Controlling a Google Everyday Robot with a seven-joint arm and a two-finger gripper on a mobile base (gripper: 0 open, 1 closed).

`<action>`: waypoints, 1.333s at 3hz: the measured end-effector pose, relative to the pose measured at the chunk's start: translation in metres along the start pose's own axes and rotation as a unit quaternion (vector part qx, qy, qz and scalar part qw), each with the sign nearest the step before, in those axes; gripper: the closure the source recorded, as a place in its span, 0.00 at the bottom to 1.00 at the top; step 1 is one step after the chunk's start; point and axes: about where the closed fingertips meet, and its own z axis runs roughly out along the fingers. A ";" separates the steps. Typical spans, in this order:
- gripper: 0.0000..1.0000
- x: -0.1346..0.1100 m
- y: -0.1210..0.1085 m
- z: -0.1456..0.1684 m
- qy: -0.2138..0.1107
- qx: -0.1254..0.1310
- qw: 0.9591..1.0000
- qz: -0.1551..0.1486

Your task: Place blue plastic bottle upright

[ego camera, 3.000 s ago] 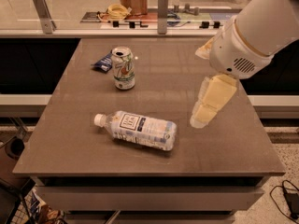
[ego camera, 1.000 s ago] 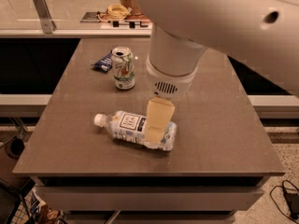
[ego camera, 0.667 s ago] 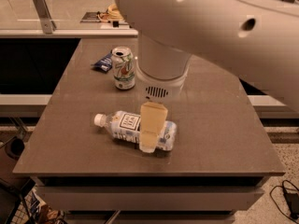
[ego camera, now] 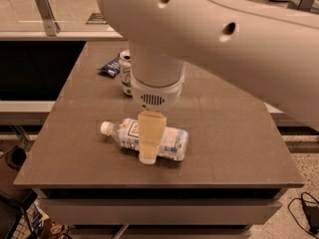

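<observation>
Clear plastic with a white cap, the bottle [ego camera: 174,142] lies on its side near the front of the table [ego camera: 234,133]. Its cap [ego camera: 105,127] points left and its base points right. It has not shifted over the last few seconds; it has the same place and the same slant.

The change is in the gripper [ego camera: 148,156]. Three seconds ago it hung well to the right of the bottle, above bare tabletop. A second ago it was over the bottle towards the base end. Now it sits across the bottle's middle, over the label, with its tan tip low on the near side, still clear of the tabletop. Only that near face shows, so it cannot be told how wide the gripper stands or whether it has hold of the bottle.

The white arm [ego camera: 154,78] comes straight down over the bottle and hides part of the white-green can [ego camera: 125,78] standing behind it. The small dark-blue wrapper [ego camera: 108,68] lies just left of the can, and both are where they were.

By this reading the approach is still the step in hand and the grasp comes next. Lifting and setting the bottle upright are not yet begun.
</observation>
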 end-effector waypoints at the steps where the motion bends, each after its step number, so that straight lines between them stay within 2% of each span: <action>1: 0.00 -0.006 -0.001 0.006 -0.001 -0.009 1.000 0.003; 4: 0.00 0.000 -0.006 0.028 -0.008 -0.029 0.997 0.065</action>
